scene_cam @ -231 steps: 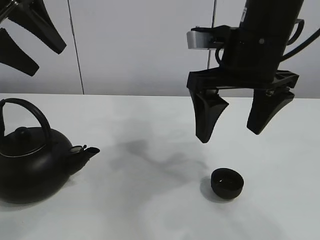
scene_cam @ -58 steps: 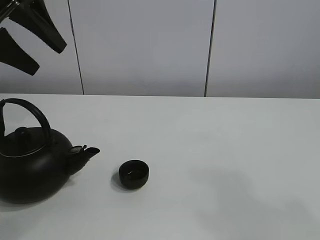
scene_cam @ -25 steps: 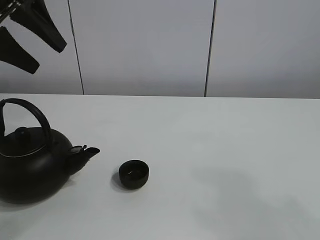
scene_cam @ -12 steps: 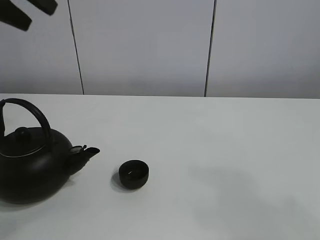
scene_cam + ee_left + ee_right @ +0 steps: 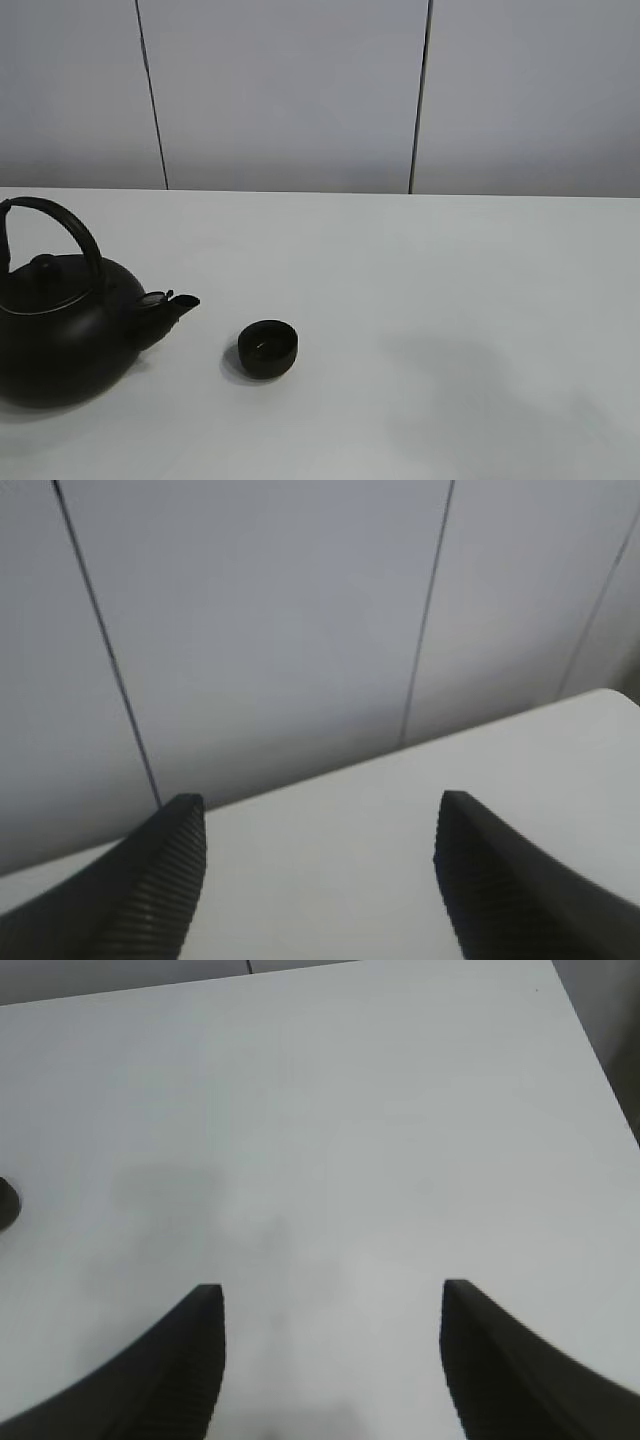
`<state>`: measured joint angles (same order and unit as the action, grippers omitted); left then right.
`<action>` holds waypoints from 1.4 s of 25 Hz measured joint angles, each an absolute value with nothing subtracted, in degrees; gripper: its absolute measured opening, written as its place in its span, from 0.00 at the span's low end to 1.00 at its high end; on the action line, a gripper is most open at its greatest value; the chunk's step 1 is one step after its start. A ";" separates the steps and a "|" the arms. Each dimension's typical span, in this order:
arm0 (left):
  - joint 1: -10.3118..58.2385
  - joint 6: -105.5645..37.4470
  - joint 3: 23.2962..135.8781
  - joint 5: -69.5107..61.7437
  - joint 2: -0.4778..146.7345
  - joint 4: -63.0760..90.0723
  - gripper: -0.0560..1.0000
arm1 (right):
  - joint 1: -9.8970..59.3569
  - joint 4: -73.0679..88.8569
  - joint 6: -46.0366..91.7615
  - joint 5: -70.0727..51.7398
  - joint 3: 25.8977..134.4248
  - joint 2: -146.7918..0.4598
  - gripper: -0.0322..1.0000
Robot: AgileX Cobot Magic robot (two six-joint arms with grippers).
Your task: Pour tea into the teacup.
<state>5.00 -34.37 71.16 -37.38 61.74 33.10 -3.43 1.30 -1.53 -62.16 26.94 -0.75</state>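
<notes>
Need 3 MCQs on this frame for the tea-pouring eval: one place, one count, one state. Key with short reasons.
1. In the high view, the small round matte black teacup sits:
A) right of the spout of the big round black kettle, apart from it
B) under the kettle's handle
C) at the far right edge of the view

2. Cups on the white table:
A) three
B) two
C) one

3. The left gripper is:
A) shut on the kettle
B) open and empty
C) shut on the teacup

Key:
1 A, bare table shows between spout and cup.
2 C, only one cup appears.
3 B, its fingers stand wide apart with only wall and table between them.
</notes>
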 joint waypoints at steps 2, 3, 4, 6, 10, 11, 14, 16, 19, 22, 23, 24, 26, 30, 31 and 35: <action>5.00 -33.62 66.86 -33.94 56.65 29.28 0.51 | -3.43 1.30 -1.53 -62.16 26.94 -0.75 0.45; 5.00 -32.90 63.99 -32.32 54.10 27.62 0.51 | -3.43 1.30 -1.53 -62.16 26.94 -0.75 0.45; 5.00 -31.96 60.83 -30.67 51.67 25.73 0.51 | -3.43 1.30 -1.53 -62.16 26.94 -0.75 0.45; 5.00 -28.72 54.40 -27.41 47.57 22.44 0.51 | -3.43 1.30 -1.53 -62.16 26.94 -0.75 0.45; 5.00 -20.76 41.57 -20.25 41.14 16.57 0.51 | -3.43 1.30 -1.53 -62.16 26.94 -0.75 0.45; 5.00 -19.22 38.78 -18.47 40.17 15.30 0.51 | -3.43 1.30 -1.53 -62.16 26.94 -0.75 0.45; 5.00 -15.60 32.26 -14.39 39.43 10.23 0.51 | -3.43 1.30 -1.53 -62.16 26.94 -0.75 0.45; 5.00 -14.37 28.77 -13.17 39.43 5.55 0.51 | -3.43 1.30 -1.53 -62.16 26.94 -0.75 0.45; 5.00 -13.23 23.99 -11.82 39.43 2.47 0.51 | -3.43 1.30 -1.53 -62.16 26.94 -0.75 0.45; 5.00 -11.08 20.93 -8.44 39.43 2.85 0.51 | -3.43 1.30 -1.53 -62.16 26.94 -0.75 0.45; 5.00 -10.43 20.19 -7.14 39.43 3.20 0.51 | -3.43 1.30 -1.53 -62.16 26.94 -0.75 0.45; 5.00 -9.88 19.29 -5.43 39.43 3.61 0.51 | -3.43 1.30 -1.53 -62.16 26.94 -0.75 0.45; 5.00 -8.62 17.20 -1.36 39.43 3.97 0.55 | -3.43 1.30 -1.53 -62.16 26.94 -0.75 0.45; 5.00 -4.38 12.24 6.99 39.69 2.74 0.59 | -3.43 1.30 -1.53 -62.16 26.94 -0.75 0.45; 5.00 -2.60 10.90 9.41 40.11 1.18 0.59 | -3.43 1.30 -1.53 -62.16 26.94 -0.75 0.45; 5.00 7.47 8.78 19.54 44.96 -7.81 0.59 | -3.43 1.30 -1.53 -62.11 26.94 -0.75 0.45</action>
<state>5.00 7.47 8.78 19.54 44.96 -7.81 -3.43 1.30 -1.53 -62.11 26.94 -0.75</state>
